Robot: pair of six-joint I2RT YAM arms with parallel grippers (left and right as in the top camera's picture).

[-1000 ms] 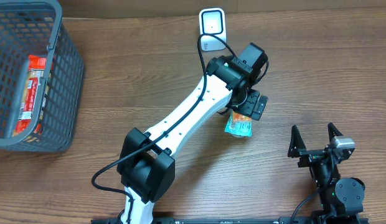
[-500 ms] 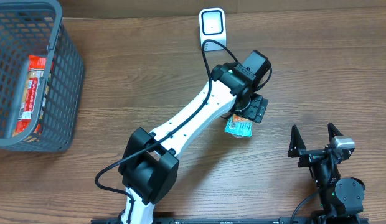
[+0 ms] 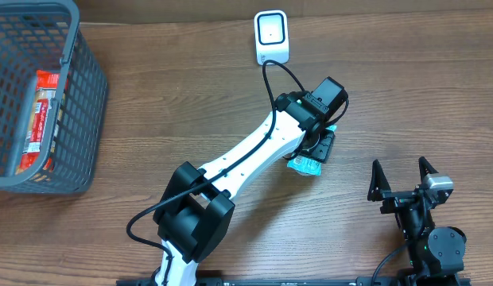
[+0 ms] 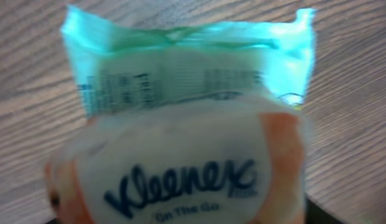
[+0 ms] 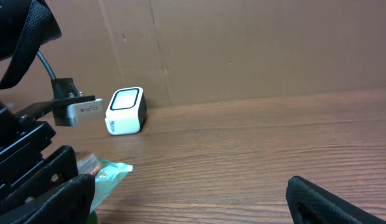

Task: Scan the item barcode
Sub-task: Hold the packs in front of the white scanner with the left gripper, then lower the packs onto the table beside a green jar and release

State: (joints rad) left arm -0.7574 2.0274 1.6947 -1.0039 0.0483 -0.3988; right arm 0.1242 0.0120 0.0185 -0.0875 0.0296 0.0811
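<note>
A Kleenex tissue pack (image 3: 304,163), white and orange with a teal end, lies on something green above the wooden table. My left gripper (image 3: 320,147) is down over it and covers most of it from above. In the left wrist view the pack (image 4: 187,124) fills the frame, so the fingers are almost entirely hidden and I cannot see their contact with it. The white barcode scanner (image 3: 271,36) stands at the back of the table, apart from the pack. My right gripper (image 3: 404,173) rests open at the front right, with the pack (image 5: 109,174) and the scanner (image 5: 126,111) to its left.
A grey wire basket (image 3: 79,79) stands at the far left with a red snack pack (image 3: 41,111) inside. The left arm's black cable loops beside the scanner. A cardboard wall backs the table in the right wrist view.
My left gripper has moved down onto the tissue pack, covering more of it, and its fingers have drawn closer together. The right arm has not moved.
</note>
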